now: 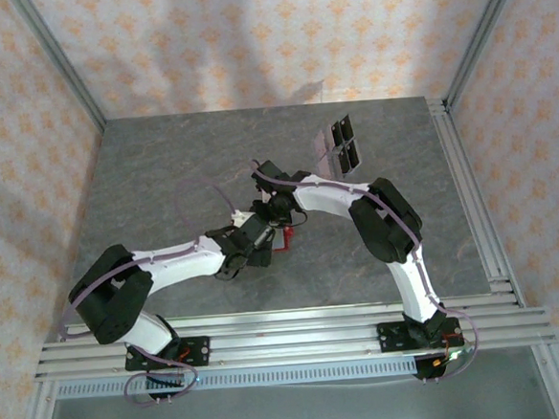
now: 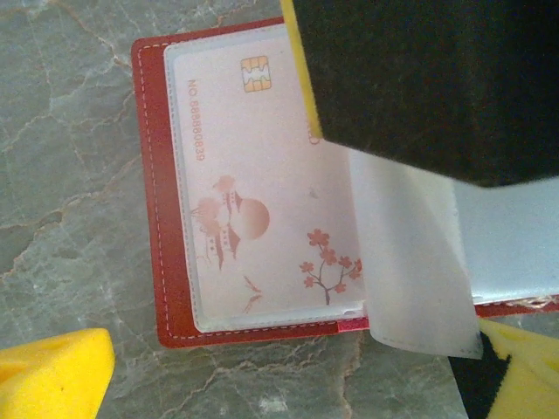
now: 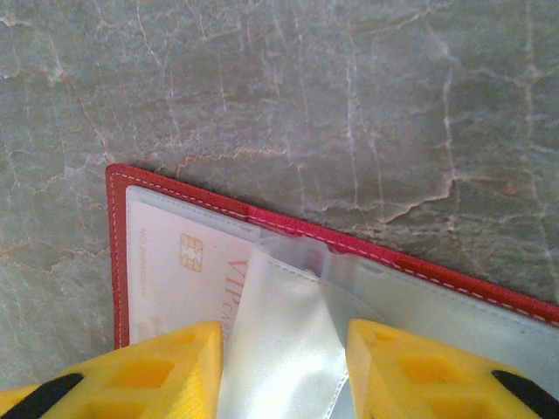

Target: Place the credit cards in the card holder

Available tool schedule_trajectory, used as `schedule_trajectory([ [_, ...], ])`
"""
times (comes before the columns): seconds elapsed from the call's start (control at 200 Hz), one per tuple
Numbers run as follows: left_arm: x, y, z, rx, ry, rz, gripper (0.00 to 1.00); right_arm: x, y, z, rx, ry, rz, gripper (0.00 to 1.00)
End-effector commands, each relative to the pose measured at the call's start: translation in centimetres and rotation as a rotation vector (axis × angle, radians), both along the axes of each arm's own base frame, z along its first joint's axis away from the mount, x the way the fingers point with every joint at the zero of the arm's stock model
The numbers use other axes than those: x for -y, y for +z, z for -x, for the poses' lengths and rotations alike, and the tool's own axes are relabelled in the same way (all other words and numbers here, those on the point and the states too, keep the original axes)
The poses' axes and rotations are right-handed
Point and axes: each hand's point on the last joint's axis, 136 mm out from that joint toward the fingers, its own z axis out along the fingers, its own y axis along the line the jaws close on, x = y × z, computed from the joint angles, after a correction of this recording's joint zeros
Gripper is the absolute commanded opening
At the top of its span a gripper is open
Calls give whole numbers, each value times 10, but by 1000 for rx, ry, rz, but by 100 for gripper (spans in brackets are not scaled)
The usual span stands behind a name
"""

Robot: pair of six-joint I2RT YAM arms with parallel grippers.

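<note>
Your card holder (image 2: 150,218) lies open on the counter (image 3: 349,87): one red wallet, white-stitched, with clear sleeves, one pink blossom-print chip card (image 2: 262,201) tucked inside. Your left pincer (image 2: 284,375) is released wide. Your right pincer (image 3: 284,367) straddles one lifted sleeve (image 2: 410,262); you cannot tell whether it grasps.

The left arm (image 1: 173,257) and right arm (image 1: 411,277) have white links, black joints and lilac cables; fingers (image 3: 166,367) are yellow, black-marked.
</note>
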Motion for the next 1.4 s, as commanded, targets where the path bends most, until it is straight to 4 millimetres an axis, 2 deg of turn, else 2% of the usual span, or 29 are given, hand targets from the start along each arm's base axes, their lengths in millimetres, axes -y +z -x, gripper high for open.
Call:
schedule_trajectory([
  [0.0, 0, 16, -18, 87, 52, -21, 100, -4, -5, 11, -22, 26, 9, 41],
  [0.15, -4, 18, -21, 103, 78, -37, 100, -4, 2, 9, -15, 29, 5, 41],
  [0.385, -21, 31, -22, 167, 143, -74, 100, -4, 6, 8, -9, 30, 3, 41],
  [0.606, -23, 25, -23, 150, 138, -106, 100, -6, 14, 7, 2, 32, -8, 42],
  [0.766, -26, 22, -23, 145, 147, -120, 100, -8, 37, 0, 35, 27, -33, 42],
  [0.861, -28, 23, -24, 145, 156, -120, 100, -6, 57, -7, 70, 9, -53, 43],
  [1.056, -33, 27, -28, 150, 170, -120, 100, 9, 107, -23, 160, -54, -108, 44],
  [1.161, -41, 29, -31, 148, 193, -123, 100, 19, 122, -22, 186, -76, -123, 44],
  [1.286, -53, 27, -35, 128, 228, -133, 100, 31, 119, -14, 190, -93, -99, 44],
  [1.391, -63, 21, -38, 106, 251, -139, 100, 49, 101, -8, 184, -116, -24, 45],
])
